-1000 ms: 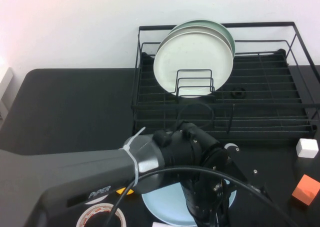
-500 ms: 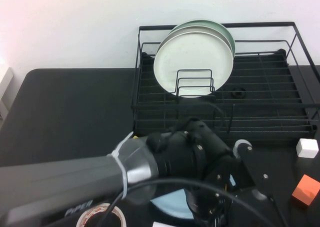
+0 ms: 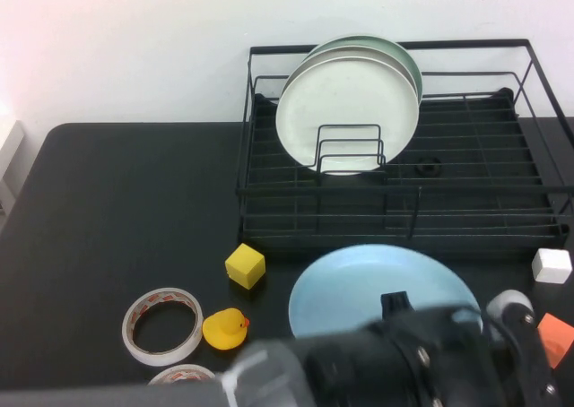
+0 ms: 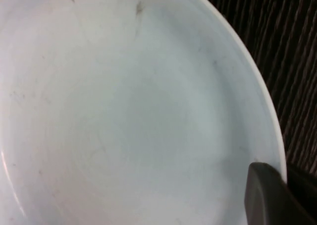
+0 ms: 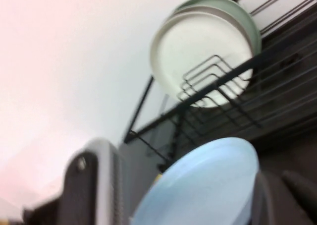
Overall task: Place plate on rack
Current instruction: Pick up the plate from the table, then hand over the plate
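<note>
One claw works at 6 o'clock: the left claw grips the plate rim; the right claw's grasp I cannot tell. Best tilt it upright, then steer toward 12 o'clock into the rack, clear of the pale plates.

Right wrist view. A large round light-blue plate with a shallow raised rim is filling the lower centre of the frame, tilting upward toward 1 o'clock. At 5 o'clock a dark finger of the right gripper is in front of the plate's edge. A grey and black arm segment is standing at 8 o'clock, beside the plate. Beyond the plate, toward 1 o'clock, a black wire dish rack with rail frame and upright loop dividers is holding three pale round plates upright, the front one whitish, the back one greenish. A white wall is occupying the upper left, from 9 to 12 o'clock.
</note>
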Available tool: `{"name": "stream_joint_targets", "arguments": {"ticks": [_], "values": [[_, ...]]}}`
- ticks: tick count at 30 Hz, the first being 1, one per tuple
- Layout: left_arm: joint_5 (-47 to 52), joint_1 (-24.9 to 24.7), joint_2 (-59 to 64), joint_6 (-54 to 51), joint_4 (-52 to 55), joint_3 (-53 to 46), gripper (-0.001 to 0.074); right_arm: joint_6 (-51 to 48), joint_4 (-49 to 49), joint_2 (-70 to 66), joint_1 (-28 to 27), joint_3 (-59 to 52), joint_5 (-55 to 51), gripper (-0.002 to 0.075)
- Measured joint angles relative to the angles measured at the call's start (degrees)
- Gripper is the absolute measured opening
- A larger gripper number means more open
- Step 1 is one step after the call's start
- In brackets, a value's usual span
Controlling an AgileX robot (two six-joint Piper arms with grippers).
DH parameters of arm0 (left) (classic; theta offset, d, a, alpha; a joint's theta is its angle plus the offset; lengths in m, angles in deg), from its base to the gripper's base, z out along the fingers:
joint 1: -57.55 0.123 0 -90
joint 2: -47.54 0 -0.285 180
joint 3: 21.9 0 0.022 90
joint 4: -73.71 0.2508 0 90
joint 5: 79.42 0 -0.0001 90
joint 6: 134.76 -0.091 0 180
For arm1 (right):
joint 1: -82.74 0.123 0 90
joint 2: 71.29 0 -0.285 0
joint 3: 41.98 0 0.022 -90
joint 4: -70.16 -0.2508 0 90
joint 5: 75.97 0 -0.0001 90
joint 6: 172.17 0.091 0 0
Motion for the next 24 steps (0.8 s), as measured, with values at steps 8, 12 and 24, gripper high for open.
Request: {"name": "stream_joint_targets", "arguments": {"ticks": [8, 12, 24], "values": [[4.07, -6.84, -1.82, 12.16, 14.21, -0.13, 0.0004, 3.04, -12.24, 0.0, 0.0, 0.0, 0.17, 0.0324], [4.3, -9.44, -3.11, 15.72, 16.23, -0.33, 0.0004, 4.42, -14.05, 0.0, 0.0, 0.0, -0.92, 0.0382], [6.23, -14.23, -6.94, 26.95, 24.94, -0.49, 0.0004, 3.44, 4.81, -19.92, 0.0, 16.81, -9.11, 0.0395]]}}
